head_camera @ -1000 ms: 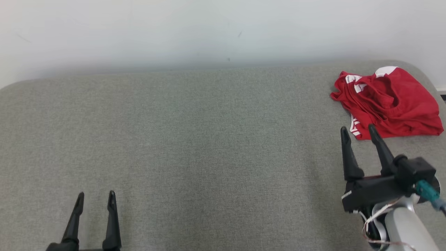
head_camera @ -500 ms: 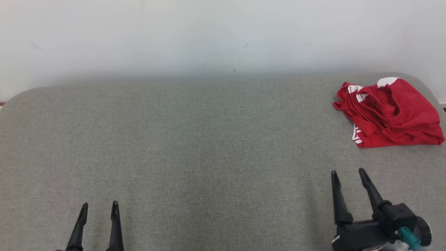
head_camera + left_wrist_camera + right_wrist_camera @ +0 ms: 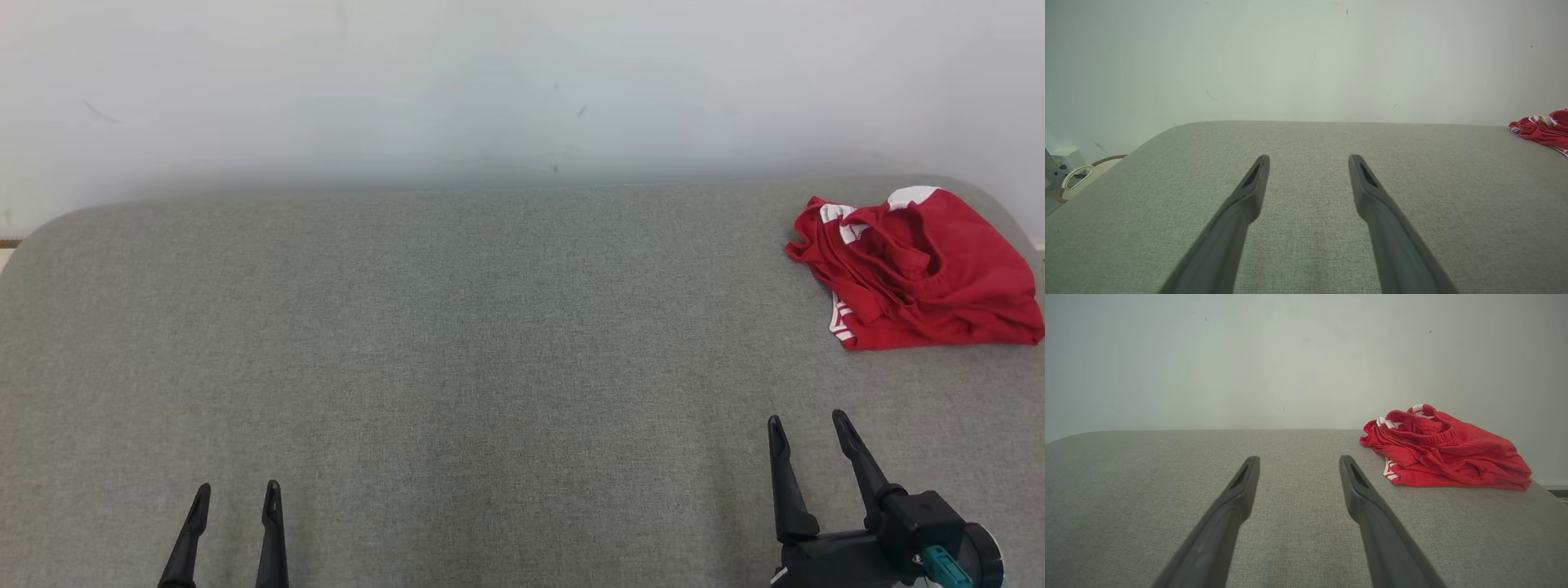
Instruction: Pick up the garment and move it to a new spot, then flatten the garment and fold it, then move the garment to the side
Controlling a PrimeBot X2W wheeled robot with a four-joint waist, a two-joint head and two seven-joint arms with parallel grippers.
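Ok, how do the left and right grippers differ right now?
The right gripper sits near the red garment; the left gripper is far across the grey surface from it. The right gripper reaches higher in the head view than the left gripper. Both are open and empty.

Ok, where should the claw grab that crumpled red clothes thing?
Probably the raised, bunched waistband ridge on top of the red garment, with the open right claw coming down from above. The ridge stands up from the flatter cloth, so the claw can close around it.
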